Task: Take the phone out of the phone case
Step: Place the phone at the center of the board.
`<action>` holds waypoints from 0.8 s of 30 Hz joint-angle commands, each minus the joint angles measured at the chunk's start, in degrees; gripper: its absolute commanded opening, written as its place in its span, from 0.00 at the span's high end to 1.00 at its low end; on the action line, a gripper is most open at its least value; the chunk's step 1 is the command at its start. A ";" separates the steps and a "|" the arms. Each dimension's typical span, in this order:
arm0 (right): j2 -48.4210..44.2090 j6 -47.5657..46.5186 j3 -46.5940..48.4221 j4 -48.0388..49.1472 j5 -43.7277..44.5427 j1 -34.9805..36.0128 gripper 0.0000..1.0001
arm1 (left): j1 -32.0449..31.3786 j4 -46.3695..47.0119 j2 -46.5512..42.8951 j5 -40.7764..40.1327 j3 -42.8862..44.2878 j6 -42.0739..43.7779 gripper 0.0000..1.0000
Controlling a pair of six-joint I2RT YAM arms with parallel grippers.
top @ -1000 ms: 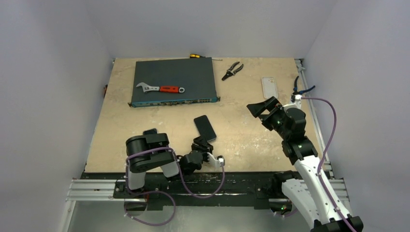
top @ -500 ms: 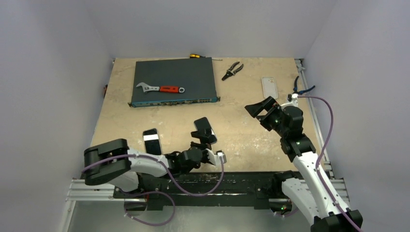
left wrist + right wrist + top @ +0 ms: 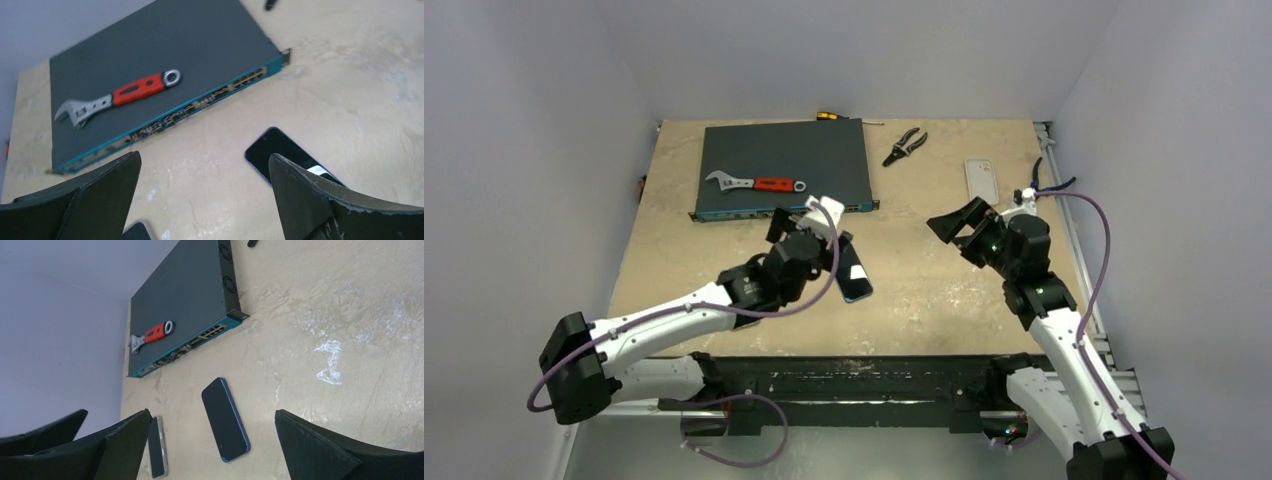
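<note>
The left gripper (image 3: 204,162) hangs above the table (image 3: 924,290) with its jaws spread wide and nothing between them, aimed toward twelve o'clock. Just off its five o'clock side lies the phone (image 3: 225,425), face up and flat near the middle of the table, a thin blue rim that I take to be the phone case (image 3: 240,421) running round its edge. The right gripper (image 3: 954,222), at about three o'clock from the phone and well apart from it, is likewise gaping and empty. A second phone (image 3: 157,447) lies nearer the left arm. At eleven o'clock sits a network switch (image 3: 784,165) with a red-handled adjustable wrench (image 3: 759,184) on top, and pliers (image 3: 905,145) lie at one o'clock. The phone looks stiff, fairly light, slick-faced and breakable, while the rim probably flexes; I would pinch across the long edges with one gripper and peel a corner of the case with the other.
</note>
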 commanded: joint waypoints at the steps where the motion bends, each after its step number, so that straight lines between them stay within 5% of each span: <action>1: 0.80 -2.23 -0.23 2.36 -3.05 0.33 0.01 | 9.06 -27.07 6.07 -9.57 9.24 -29.94 0.00; 7: 4.32 -5.72 -1.19 6.15 -9.29 1.43 0.03 | 26.46 -36.02 4.12 -0.84 8.45 -45.82 0.00; 9: 8.12 -10.19 2.32 3.85 -4.65 7.99 0.04 | 30.06 -37.29 1.08 1.00 8.14 -48.25 0.00; 13: 17.07 -11.82 9.28 -0.35 7.87 23.03 0.03 | 35.68 -40.06 -2.21 1.67 9.17 -49.52 0.00; 20: 24.74 -8.92 9.66 8.45 6.38 30.49 0.03 | 48.67 -38.90 1.58 14.46 1.67 -51.80 0.02; 24: 29.82 -9.38 12.09 10.73 6.36 35.41 0.07 | 53.33 -34.16 -0.78 18.25 -4.89 -53.83 0.14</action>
